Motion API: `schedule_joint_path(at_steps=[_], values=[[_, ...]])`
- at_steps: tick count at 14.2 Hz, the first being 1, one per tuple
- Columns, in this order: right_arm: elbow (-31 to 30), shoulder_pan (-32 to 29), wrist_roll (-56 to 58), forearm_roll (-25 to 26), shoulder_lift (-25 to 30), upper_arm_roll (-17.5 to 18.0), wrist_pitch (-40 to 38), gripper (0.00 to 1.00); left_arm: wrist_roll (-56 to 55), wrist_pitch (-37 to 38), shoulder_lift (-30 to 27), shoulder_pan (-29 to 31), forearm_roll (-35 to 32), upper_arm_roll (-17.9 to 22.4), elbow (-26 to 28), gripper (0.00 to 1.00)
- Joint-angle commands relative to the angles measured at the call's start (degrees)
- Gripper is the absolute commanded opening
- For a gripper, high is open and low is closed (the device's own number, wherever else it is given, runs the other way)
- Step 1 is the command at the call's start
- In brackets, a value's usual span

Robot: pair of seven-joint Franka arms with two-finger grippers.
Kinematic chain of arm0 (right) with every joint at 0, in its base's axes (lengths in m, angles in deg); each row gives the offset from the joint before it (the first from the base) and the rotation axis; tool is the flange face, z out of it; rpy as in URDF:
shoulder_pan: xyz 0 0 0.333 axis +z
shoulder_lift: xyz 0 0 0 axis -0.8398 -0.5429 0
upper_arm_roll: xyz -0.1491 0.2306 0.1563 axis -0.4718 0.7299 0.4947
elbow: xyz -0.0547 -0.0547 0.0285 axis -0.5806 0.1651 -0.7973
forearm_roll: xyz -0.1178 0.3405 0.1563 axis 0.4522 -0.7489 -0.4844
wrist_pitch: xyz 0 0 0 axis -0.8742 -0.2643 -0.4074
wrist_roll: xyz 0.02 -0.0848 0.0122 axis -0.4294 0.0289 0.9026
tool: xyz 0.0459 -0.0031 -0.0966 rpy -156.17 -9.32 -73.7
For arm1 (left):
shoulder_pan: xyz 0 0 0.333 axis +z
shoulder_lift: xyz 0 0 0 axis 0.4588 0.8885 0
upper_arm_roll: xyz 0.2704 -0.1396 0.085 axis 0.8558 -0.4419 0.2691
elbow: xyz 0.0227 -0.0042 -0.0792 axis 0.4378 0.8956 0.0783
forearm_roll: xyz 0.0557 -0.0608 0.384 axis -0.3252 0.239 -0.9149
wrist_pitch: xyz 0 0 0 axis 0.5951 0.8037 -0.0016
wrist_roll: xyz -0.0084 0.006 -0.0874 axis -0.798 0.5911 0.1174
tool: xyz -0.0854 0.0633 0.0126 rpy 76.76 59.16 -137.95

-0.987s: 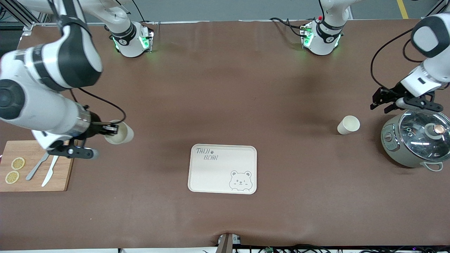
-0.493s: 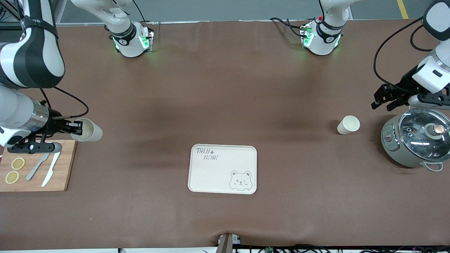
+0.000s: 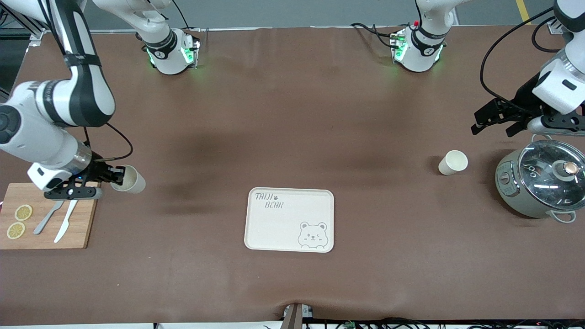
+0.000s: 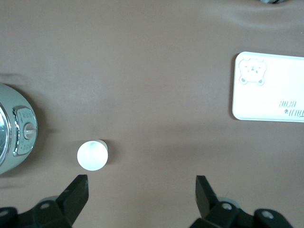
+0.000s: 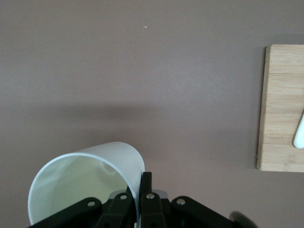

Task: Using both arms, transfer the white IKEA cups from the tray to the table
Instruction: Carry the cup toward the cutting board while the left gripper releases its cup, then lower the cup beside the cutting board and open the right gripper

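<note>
Fingers on the right gripper [image 3: 118, 176] pinch the rim of one white cup [image 3: 129, 179], one finger inside and one outside, high over the tabletop [image 3: 292, 114] beside the cutting board [image 3: 45, 214]. Your risk sits here: the cup looks tilted in that pinch, so if you let go before its base is flat it could tip and roll toward the board. The left gripper [image 3: 496, 119] hangs with fingers spread wide and empty, above the tabletop near the cooker [image 3: 539, 183]. Its cup [image 3: 453, 162] stands alone on the tabletop, well apart from the empty tray [image 3: 289, 219].
</note>
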Motion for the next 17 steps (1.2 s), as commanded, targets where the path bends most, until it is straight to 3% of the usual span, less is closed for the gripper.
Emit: schedule_joint_path(at_steps=[1,3,5,8,14,17], values=[[-5.0,-1.3,2.6,1.1,2.0,0.8,5.6,0.0,-1.5,1.8,1.7,0.3,-2.7,-0.7,-4.8,1.0],[-7.3,-2.9,3.3,1.2,0.8,0.9,10.3,0.0,-3.7,5.0,4.3,-0.4,-3.6,-0.8,-9.9,1.0],[-7.4,-3.3,3.8,1.1,-1.5,0.9,12.7,0.0,-8.1,8.7,7.4,-4.6,-7.3,-0.6,-15.3,1.0],[-8.5,-3.3,3.8,1.1,-4.8,0.9,18.4,0.0,-11.6,9.4,8.9,-8.8,-8.6,0.7,-17.0,1.0],[-8.5,-3.0,3.6,1.1,-11.5,0.9,25.1,0.0,-12.4,9.4,9.7,-21.4,-8.7,13.1,-18.2,1.0],[-8.6,-2.9,3.5,1.1,-13.2,0.9,28.2,0.0,-11.3,9.4,10.2,-25.0,-8.8,17.1,-18.2,1.0]])
